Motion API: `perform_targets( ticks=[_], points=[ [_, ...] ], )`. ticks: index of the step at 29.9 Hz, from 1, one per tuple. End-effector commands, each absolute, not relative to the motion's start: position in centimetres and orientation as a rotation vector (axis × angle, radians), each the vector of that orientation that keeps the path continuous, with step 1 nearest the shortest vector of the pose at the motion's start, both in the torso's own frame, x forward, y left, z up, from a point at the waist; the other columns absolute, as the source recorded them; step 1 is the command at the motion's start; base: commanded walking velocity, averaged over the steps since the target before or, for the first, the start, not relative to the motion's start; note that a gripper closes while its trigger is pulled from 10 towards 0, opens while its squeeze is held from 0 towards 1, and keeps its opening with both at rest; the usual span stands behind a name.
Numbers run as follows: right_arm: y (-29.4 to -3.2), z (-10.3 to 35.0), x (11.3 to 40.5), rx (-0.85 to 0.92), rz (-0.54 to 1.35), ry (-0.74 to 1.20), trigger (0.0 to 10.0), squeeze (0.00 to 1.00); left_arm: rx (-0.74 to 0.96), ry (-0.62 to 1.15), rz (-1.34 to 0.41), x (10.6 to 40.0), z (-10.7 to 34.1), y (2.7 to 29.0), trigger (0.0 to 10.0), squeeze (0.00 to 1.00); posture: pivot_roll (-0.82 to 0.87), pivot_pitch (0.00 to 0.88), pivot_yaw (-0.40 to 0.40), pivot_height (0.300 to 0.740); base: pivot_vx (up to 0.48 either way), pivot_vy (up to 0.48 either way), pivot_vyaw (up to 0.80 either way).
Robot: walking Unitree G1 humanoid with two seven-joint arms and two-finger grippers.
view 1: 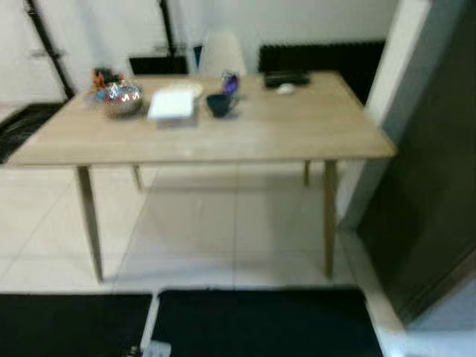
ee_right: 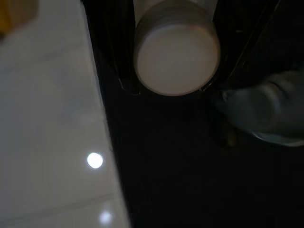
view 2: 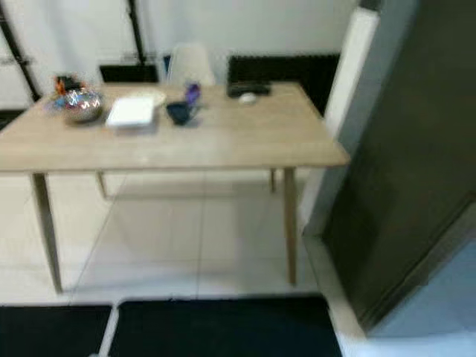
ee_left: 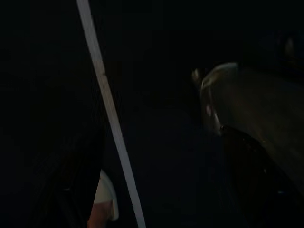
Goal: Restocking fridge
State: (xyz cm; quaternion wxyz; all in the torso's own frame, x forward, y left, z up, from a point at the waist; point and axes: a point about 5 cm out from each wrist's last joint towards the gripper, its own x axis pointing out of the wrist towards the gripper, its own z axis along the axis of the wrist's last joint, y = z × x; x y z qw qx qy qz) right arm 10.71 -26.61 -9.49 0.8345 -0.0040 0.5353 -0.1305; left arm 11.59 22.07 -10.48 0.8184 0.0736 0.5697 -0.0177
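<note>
standing in front of a wooden surface (view 1: 223, 137) on pale tile, with a black mat (view 1: 253, 323) underfoot and a tall dark panel (view 2: 416, 163) on the right, probably the fridge side or its door, hard to say through the blur. on the surface: a bowl of shiny wrapped bits (view 1: 119, 98), a white flat container (view 1: 172, 104), a dark cup (view 1: 219, 104) with something purple (view 1: 230, 82) just behind it, and a dark flat thing with a small white object (view 1: 285, 88) beside it near the far edge. white chair (view 1: 222, 52) behind.

right tool (ee_right: 175, 57) clamped around a white round-bottomed bottle (ee_right: 176, 52), black fingers (ee_right: 118, 42) pressed against both sides, hanging low over where mat meets tile. so the task's item looks already in hand, down at the right side. left tool (ee_left: 156, 156) dangling idle in the dark; can't tell if spread or closed.

looks like the carry stage, bottle held and fridge off to the right. to do this bit well: keep the bottle upright and the squeeze steady while turning, swing right slowly so the load doesn't clip the surface's corner or leg, watch the mat edge for tripping, and get squared up to the dark panel before raising the arm.
</note>
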Motion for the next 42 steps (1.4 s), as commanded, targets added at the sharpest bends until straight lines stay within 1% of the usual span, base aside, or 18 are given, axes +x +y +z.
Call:
perform_targets(
  ticks=[1,22,26,31,42],
  points=[
    [-26.59,-9.52,10.67,-0.002,-0.280,1.137,10.0,0.00,0.164,1.227,-0.045,11.31,-10.53,22.24,10.0,0.00,-0.03,0.000,-0.003,0.740,0.000,0.000,-0.80],
    [-26.53,-9.53,10.72,-0.015,-0.269,1.142,10.0,0.00,0.214,1.196,-0.083,11.75,-10.39,22.18,10.0,0.00,-0.03,0.000,-0.002,0.740,0.000,0.000,-0.80],
    [-26.50,-9.49,10.88,-0.015,-0.268,1.134,10.0,0.00,0.213,1.191,-0.087,11.85,-10.37,22.09,10.0,0.00,-0.03,0.000,-0.002,0.740,0.000,0.000,0.00],
    [-26.35,-9.50,10.99,-0.009,-0.266,1.128,10.0,0.00,0.174,1.190,-0.099,11.86,-10.40,21.83,10.0,0.00,-0.03,0.000,-0.001,0.740,0.000,0.000,0.00],
    [-26.05,-9.64,10.79,-0.003,-0.259,1.131,10.0,0.00,0.156,1.193,-0.084,11.68,-10.39,22.08,10.0,0.00,-0.03,0.000,0.001,0.740,0.000,0.000,0.00]
  ],
)
